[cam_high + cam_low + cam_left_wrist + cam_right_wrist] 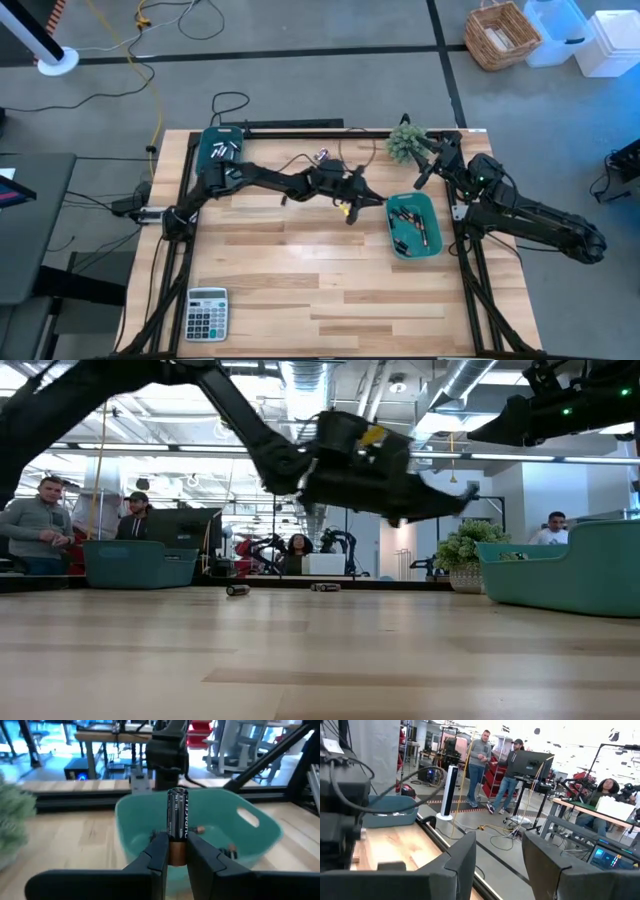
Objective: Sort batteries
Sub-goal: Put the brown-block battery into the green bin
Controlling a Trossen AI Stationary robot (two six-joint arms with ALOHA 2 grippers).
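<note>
The left gripper (176, 851) reaches across the middle of the wooden surface (300, 290) toward the right-hand teal bin (436, 243), and its jaws are closed on a single battery (177, 822). That battery stands upright between the fingers (156, 852), black on its upper part with a copper band at the bottom where the jaws pinch it. In the left wrist view the bin lies just ahead of the held battery, with a few small batteries visible on its floor. From above, the gripper hangs just beside the bin's left edge, clear of the wood.

The bin on the right (260, 837) holds a loose heap of batteries (412, 226), black with copper ends, lying at mixed angles. A second teal bin (207, 147) sits at the far left corner of the surface, with several more batteries (224, 151) inside it. In the low view two small batteries (237, 589) lie on the wood near the far edge, apart from both bins.

The right gripper (497, 865) waits raised beyond the right bin, near the far right corner, its jaws spread apart and holding nothing. A small green plant (404, 141) stands at the far edge close to it. A grey calculator (207, 313) lies at the near left corner, well apart from the bins. People (481, 755) stand and sit in the room beyond.
</note>
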